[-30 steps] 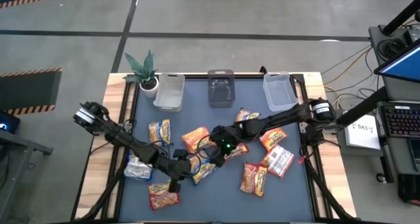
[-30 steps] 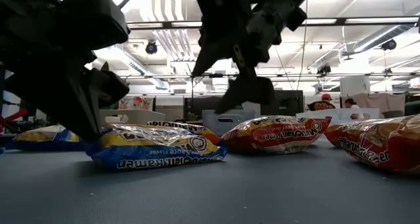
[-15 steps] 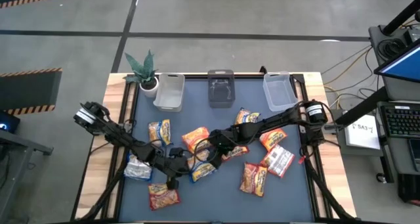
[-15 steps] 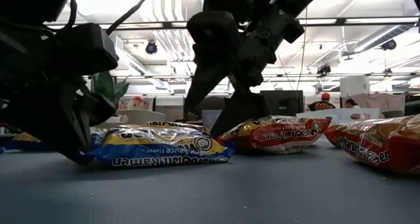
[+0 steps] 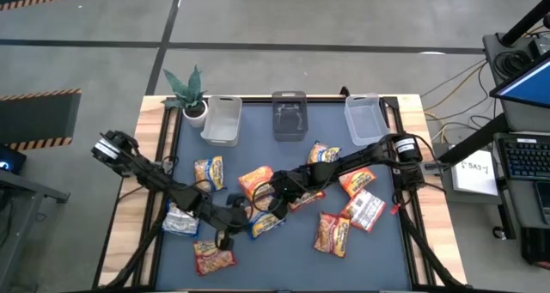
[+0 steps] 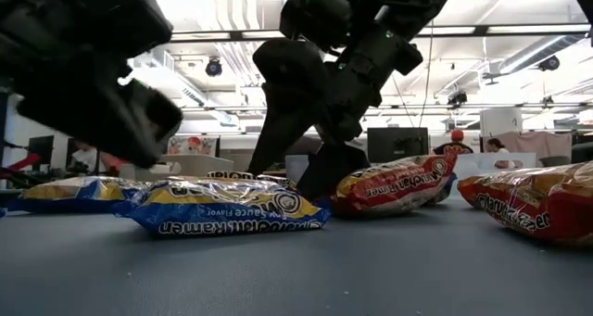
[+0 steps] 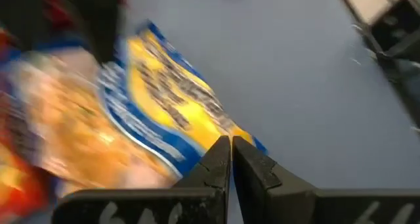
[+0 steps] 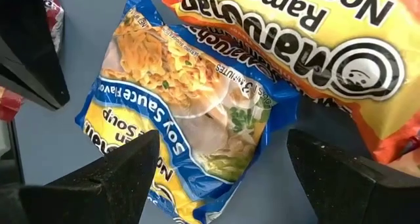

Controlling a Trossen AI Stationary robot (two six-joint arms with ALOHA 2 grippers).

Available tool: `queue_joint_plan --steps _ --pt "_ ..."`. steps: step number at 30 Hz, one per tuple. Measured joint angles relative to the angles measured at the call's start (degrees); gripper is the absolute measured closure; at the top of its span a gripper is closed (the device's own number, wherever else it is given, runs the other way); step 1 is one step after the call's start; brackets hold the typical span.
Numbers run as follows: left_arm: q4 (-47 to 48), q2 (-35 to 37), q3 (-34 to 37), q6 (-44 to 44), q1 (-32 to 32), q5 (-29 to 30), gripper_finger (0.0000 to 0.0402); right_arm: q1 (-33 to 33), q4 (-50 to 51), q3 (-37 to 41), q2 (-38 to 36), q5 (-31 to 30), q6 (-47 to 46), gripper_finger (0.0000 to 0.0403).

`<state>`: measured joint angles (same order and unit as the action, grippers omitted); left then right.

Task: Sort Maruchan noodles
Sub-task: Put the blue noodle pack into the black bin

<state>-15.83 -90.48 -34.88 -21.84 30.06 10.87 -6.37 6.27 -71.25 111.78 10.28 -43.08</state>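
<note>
Now lowered onto blue soy-sauce packet (image 8: pixel 190 112) at tabletop six o'clock, right end effector (image 8: pixel 220 161) spread wide, ready to pinch.

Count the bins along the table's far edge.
3, in a row: the left bin beside the potted plant, the middle bin, and the right bin. None looks hidden.

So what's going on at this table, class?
A two-armed robot is sorting ramen packets scattered on a dark table. The right gripper hangs open over a blue-and-yellow packet, not gripping it yet. The left gripper is shut and empty at that packet's edge. Three bins wait along the far side.
</note>
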Motion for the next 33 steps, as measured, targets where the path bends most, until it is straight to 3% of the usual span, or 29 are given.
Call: queue_joint_plan --steps 10,24,33 --pt "-4.1 -2.9 3.6 -5.9 -0.1 2.0 0.0401 -0.2 -1.7 -0.5 0.6 0.1 0.8 0.0081" --pt "-7.5 -3.1 8.4 -11.2 -0.1 3.7 0.0401 -0.2 -8.8 -0.5 0.9 0.9 3.0 0.0118" --pt "-8.0 -3.2 8.6 -10.0 -0.2 7.2 0.0401 -0.1 -13.0 -0.3 1.4 1.5 3.6 0.0189"
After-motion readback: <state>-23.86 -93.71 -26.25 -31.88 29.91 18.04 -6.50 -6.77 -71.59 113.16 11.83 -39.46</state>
